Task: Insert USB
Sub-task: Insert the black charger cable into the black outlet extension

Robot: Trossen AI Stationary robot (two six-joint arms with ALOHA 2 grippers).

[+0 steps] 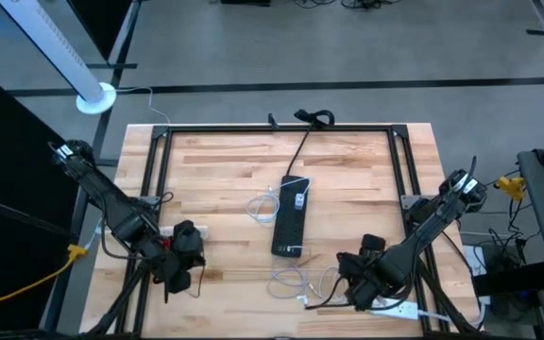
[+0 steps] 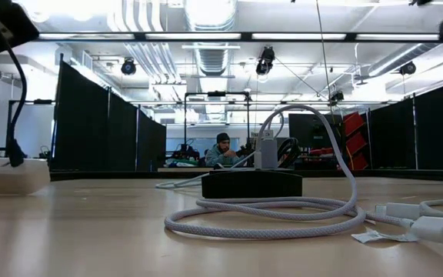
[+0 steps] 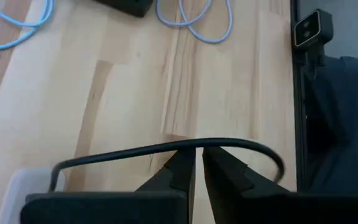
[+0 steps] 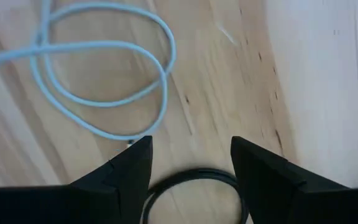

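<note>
**Both arms low at the near edge, cable loose on the table**

High view: the black power strip (image 1: 291,219) lies mid-table. A white USB cable (image 1: 296,281) coils just near of it. The left gripper (image 1: 185,257) sits near-left, the right gripper (image 1: 355,276) near-right beside the coil.

Low view: the cable's loop (image 2: 271,211) lies before the strip (image 2: 251,185); a person sits far behind.

Left wrist view: fingers (image 3: 182,171) almost closed, holding nothing.

Right wrist view: fingers (image 4: 132,165) spread wide, empty, the cable (image 4: 98,74) just beyond.
</note>
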